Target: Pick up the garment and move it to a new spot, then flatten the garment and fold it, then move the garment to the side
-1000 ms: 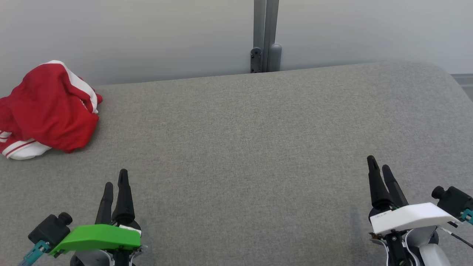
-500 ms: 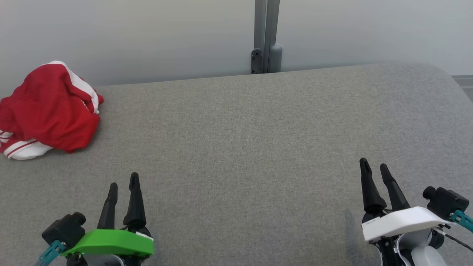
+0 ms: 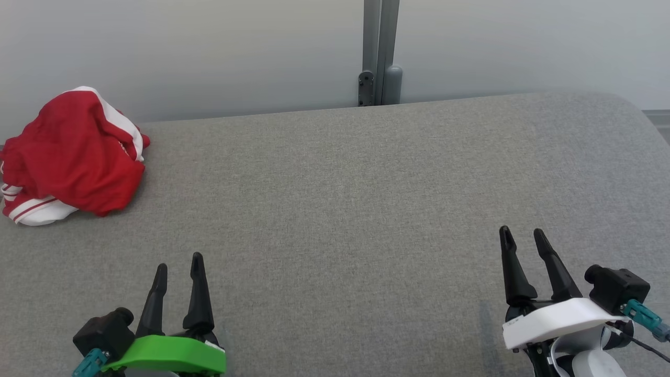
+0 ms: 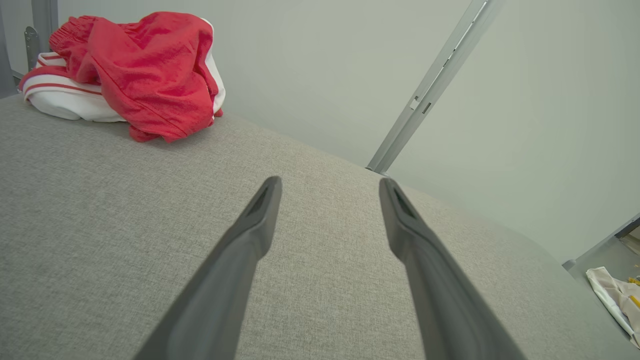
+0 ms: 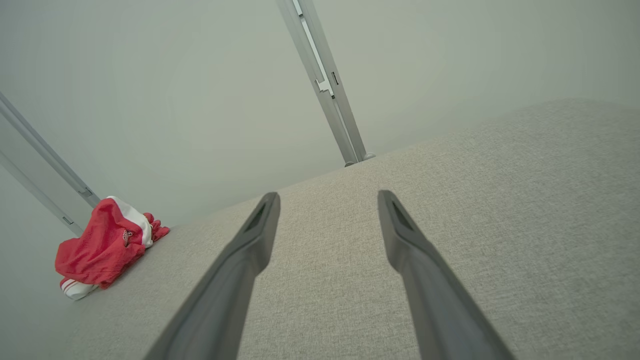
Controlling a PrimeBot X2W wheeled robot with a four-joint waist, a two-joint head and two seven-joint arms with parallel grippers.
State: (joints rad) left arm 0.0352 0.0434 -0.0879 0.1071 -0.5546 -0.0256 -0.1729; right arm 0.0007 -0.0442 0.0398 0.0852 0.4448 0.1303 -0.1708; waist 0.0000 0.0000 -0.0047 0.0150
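Observation:
The garment (image 3: 73,157) is a crumpled red and white heap at the far left of the grey padded surface (image 3: 335,209), close to the back wall. It appears at the top left in the left wrist view (image 4: 135,70) and small at the left in the right wrist view (image 5: 102,245). My left gripper (image 3: 178,264) stands open near the front left, well short of the garment, with nothing between its fingers. At the front right my right gripper (image 3: 521,235) is open and empty too, far from the garment.
A grey metal post (image 3: 380,52) rises against the pale wall behind the surface's back edge. The surface curves away at its right end (image 3: 628,120). A pale cloth (image 4: 615,295) lies beyond that end, low in the left wrist view.
Both grippers have drawn back toward the front edge and shifted slightly toward the centre. Their jaws stay open. The garment has not moved; the camera view shifted a little.

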